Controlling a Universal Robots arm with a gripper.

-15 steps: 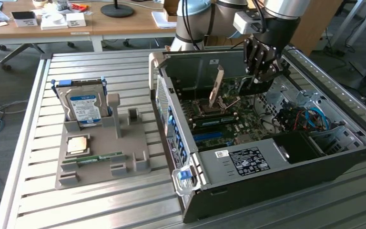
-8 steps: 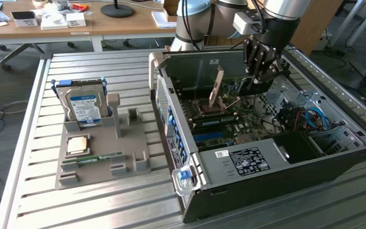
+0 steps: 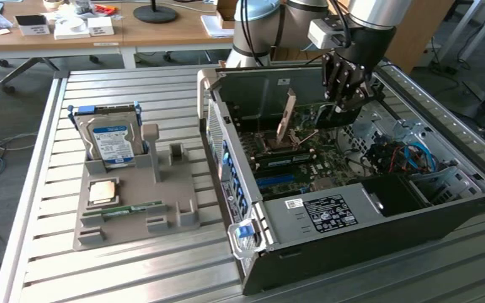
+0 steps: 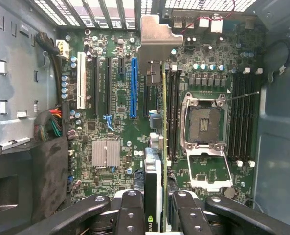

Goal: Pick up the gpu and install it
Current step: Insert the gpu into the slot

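The black two-fingered end effector (image 4: 154, 215) is clamped on the gpu (image 4: 153, 181), a thin green circuit card with a dark face and a silvery metal end bracket, gripping its upper edge inside the open dark-grey metal computer case (image 3: 369, 246). The card hangs edge-down, with its bracket towards the case's rear wall. Below it, on the case floor, lies the green motherboard (image 4: 110, 98); the card sits between the long blue slot (image 4: 133, 88) and the square silver processor socket (image 4: 203, 122). Whether it touches the board I cannot tell. Outside the case, on the slatted metal bench (image 3: 141, 271), a grey plastic holder (image 3: 162, 189) carries a boxy hard drive with a blue-white label (image 3: 112, 142).
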